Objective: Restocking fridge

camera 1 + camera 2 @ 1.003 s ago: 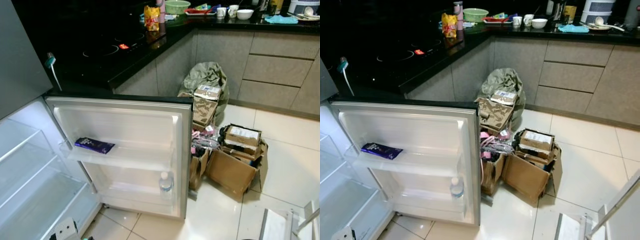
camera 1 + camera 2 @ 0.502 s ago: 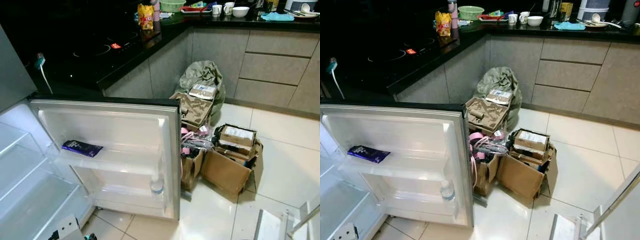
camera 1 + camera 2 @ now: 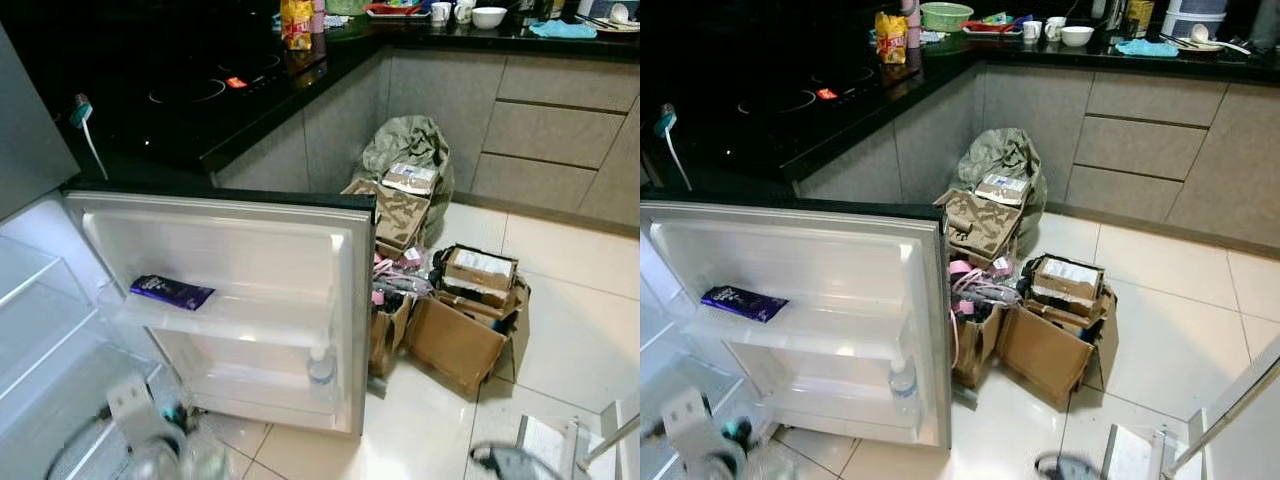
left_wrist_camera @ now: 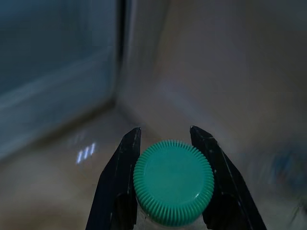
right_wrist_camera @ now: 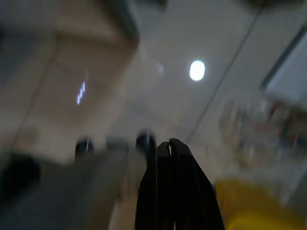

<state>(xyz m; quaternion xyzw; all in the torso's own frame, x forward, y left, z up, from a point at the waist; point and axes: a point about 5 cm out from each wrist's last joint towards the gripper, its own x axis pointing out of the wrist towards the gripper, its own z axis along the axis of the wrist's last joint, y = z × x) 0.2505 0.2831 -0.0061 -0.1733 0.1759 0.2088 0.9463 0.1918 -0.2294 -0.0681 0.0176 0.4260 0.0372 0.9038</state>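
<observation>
The fridge door [image 3: 230, 235] stands wide open. A purple chocolate bar [image 3: 171, 292] lies on its upper door shelf, and a clear water bottle [image 3: 321, 368] stands in the lower one. The fridge's glass shelves [image 3: 40, 330] are on the left. My left gripper [image 4: 165, 130] is shut on a clear bottle with a green ribbed cap [image 4: 173, 182]. In the left eye view that arm [image 3: 135, 410] is a blur at the bottom left, in front of the fridge. My right gripper [image 5: 165, 143] is shut with nothing in it, low near the floor.
Open cardboard boxes [image 3: 465, 320] and a green bag [image 3: 405, 150] crowd the floor just right of the door. A black counter with a hob [image 3: 200, 95] runs behind, carrying a yellow snack bag [image 3: 297, 20]. A white frame [image 3: 580, 450] stands at the bottom right.
My left arm has risen into the bottom left of the head views, blurred, with the bottle. A dark blur has appeared at the bottom right. The camera has shifted slightly.
</observation>
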